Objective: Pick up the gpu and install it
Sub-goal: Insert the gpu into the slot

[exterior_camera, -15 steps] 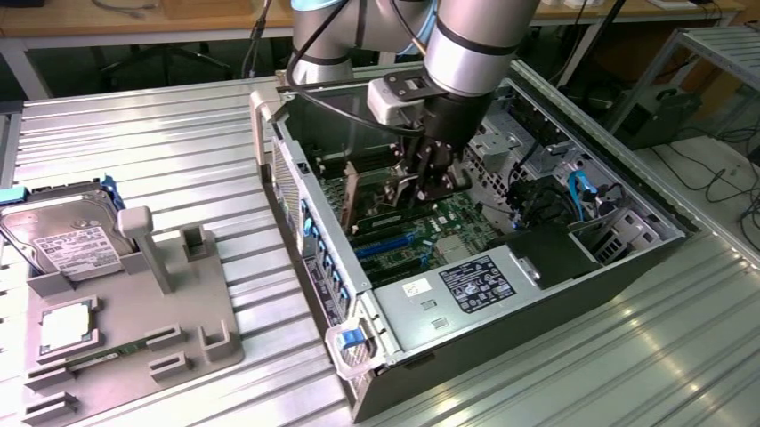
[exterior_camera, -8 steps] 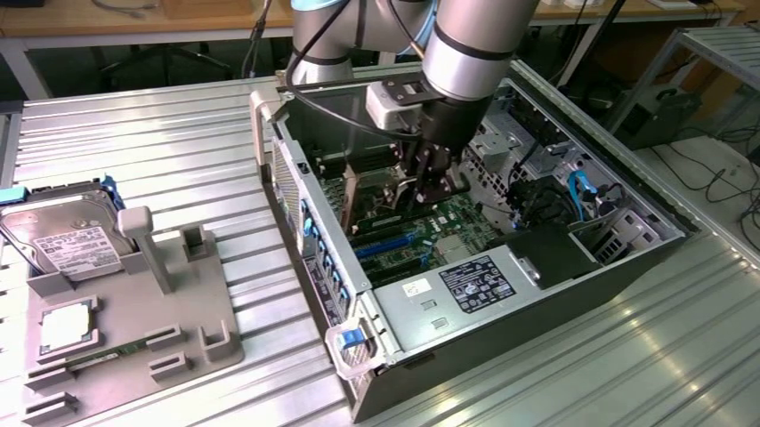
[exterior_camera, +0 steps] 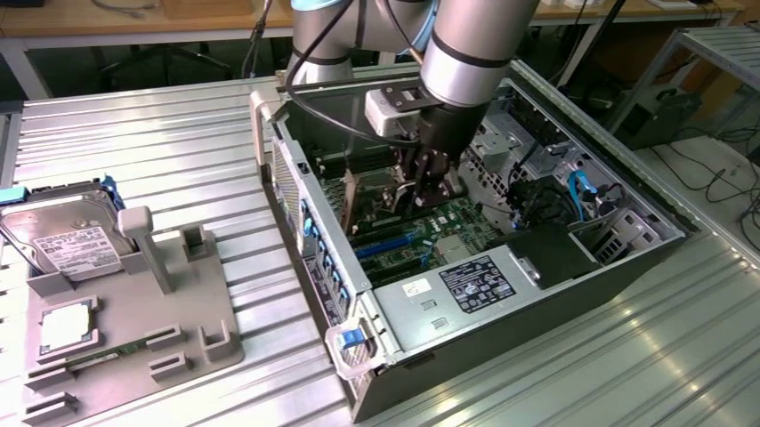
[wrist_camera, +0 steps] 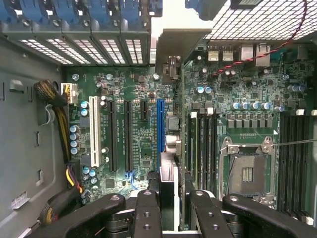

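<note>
The gripper [wrist_camera: 168, 210], clamped on the card [wrist_camera: 171, 134], holds it edge-down just above the motherboard's blue slot [wrist_camera: 160, 126], needing straight seating.

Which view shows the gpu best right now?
Wrist view: the gpu runs edge-on from the jaws up to its pale bracket, held over the motherboard beside the blue slot. In the exterior view, the gpu is a thin brownish card hanging below the gripper inside the case.

gpu [wrist_camera: 171, 129], thin card on edge, over blue slot [wrist_camera: 160, 126]
</note>
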`<control>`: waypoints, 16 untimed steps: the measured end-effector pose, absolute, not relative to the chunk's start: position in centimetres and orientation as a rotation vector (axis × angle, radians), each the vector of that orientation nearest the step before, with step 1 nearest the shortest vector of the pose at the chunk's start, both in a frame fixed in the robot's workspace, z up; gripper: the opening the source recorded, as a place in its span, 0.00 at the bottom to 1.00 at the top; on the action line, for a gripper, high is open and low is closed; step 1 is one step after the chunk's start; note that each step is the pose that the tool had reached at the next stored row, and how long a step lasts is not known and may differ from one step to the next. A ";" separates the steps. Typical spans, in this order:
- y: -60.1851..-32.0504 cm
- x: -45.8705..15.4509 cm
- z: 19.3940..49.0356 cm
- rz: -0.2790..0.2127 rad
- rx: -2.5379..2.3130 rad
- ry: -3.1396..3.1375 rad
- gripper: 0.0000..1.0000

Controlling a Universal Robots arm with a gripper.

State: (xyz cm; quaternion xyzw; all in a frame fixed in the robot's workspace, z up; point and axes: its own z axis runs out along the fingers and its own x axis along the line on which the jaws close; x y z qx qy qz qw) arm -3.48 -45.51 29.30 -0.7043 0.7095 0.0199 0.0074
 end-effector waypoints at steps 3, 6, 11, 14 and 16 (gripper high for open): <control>-45.5 -3.6 29.0 0.062 -2.202 2.218 0.28; -45.5 -3.7 28.8 0.061 -2.202 2.218 0.28; -45.5 -3.8 28.6 0.061 -2.202 2.218 0.28; -45.5 -3.8 28.4 0.061 -2.201 2.218 0.28; -45.5 -3.8 28.1 0.061 -2.201 2.219 0.28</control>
